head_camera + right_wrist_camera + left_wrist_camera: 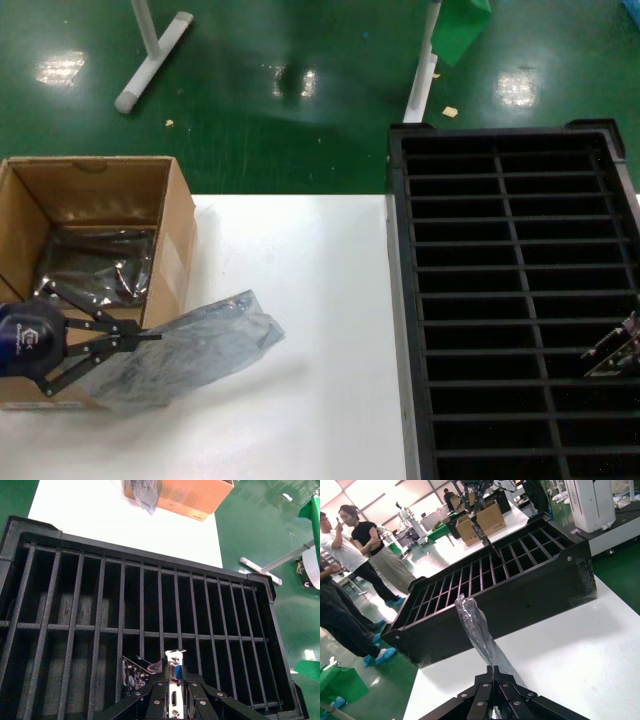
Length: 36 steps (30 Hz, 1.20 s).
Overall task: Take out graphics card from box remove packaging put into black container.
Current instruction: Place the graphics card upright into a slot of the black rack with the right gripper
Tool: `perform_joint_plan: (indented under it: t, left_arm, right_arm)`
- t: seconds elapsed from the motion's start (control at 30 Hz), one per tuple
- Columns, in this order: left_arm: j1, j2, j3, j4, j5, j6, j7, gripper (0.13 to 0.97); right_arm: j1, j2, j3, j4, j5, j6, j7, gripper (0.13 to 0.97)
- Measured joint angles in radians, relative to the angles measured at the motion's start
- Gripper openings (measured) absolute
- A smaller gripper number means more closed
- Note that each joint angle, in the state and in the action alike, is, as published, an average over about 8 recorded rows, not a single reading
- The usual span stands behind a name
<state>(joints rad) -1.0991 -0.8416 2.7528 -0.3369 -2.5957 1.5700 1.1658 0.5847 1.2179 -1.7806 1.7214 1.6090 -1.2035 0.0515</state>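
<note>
My left gripper (155, 337) is shut on the crinkly grey packaging bag (190, 352), which is held over the white table beside the box (170, 215); the bag also shows in the left wrist view (477, 630), pinched at the fingertips (493, 672). The brown box stands at the table's left with more silvery film inside. My right gripper (174, 682) is shut on the graphics card's silver bracket (173, 672), with the blue port showing, over a slot of the black container (60, 540). The dark board (134, 676) hangs beside the fingers. In the head view only the bracket (617, 352) shows, at the right edge, over the black container (400, 300).
The white table (320, 300) runs between the box and the container. Green floor and white stand legs (150, 60) lie beyond. In the left wrist view, people (365, 555) stand at a distance, with other cartons (485, 520) behind the container.
</note>
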Motion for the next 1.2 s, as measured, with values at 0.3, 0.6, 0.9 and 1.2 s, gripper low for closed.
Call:
perform_joint_plan:
  t: [0.3, 0.6, 0.9, 1.2]
  left_arm:
    - [0.002, 0.003, 0.0, 0.011, 0.002, 0.0, 0.003, 0.142]
    - [0.004, 0.005, 0.0, 0.011, 0.003, 0.0, 0.004, 0.142]
    - [0.008, 0.018, 0.0, 0.03, 0.005, 0.0, 0.012, 0.142]
    - [0.013, 0.028, 0.0, 0.064, 0.009, 0.0, 0.022, 0.142]
  right_arm:
    - [-0.061, 0.015, 0.02, 0.019, 0.019, 0.035, -0.002, 0.179]
    - [-0.117, 0.032, 0.034, 0.042, 0.036, 0.061, 0.001, 0.179]
    - [-0.123, 0.004, 0.003, 0.045, 0.021, 0.056, 0.002, 0.179]
    - [-0.08, -0.047, -0.05, 0.022, -0.012, 0.019, -0.003, 0.179]
